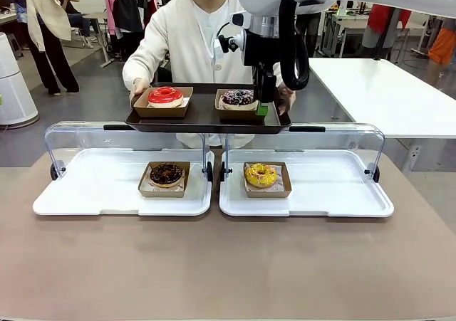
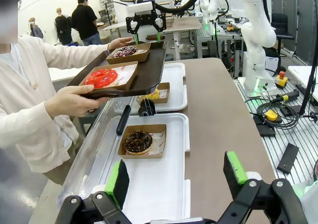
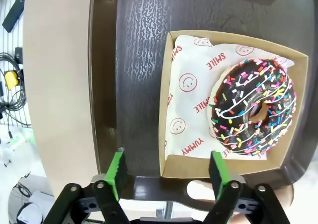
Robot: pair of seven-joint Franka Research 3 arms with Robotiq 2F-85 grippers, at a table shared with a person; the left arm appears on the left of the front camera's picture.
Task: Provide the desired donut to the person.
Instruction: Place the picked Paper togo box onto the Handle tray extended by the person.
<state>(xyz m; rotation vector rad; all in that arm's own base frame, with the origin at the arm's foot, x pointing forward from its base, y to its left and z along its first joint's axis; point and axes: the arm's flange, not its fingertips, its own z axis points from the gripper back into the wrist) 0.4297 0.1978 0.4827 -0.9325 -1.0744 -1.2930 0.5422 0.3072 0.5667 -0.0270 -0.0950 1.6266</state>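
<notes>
The person [image 1: 196,33] held a dark tray [image 1: 206,119] in both hands above the far edge of the worktop [image 1: 228,264]. On it sat a red-glazed donut [image 1: 165,96] at the tray's left and a sprinkled chocolate donut [image 1: 237,97] at its right, each in a cardboard box. The right gripper [image 1: 262,109] hung at the sprinkled donut's box, jaws spread wide and gripping nothing. The left gripper [image 2: 174,177] was held up off to the left of the white trays [image 2: 164,179] with jaws fully apart, empty.
</notes>
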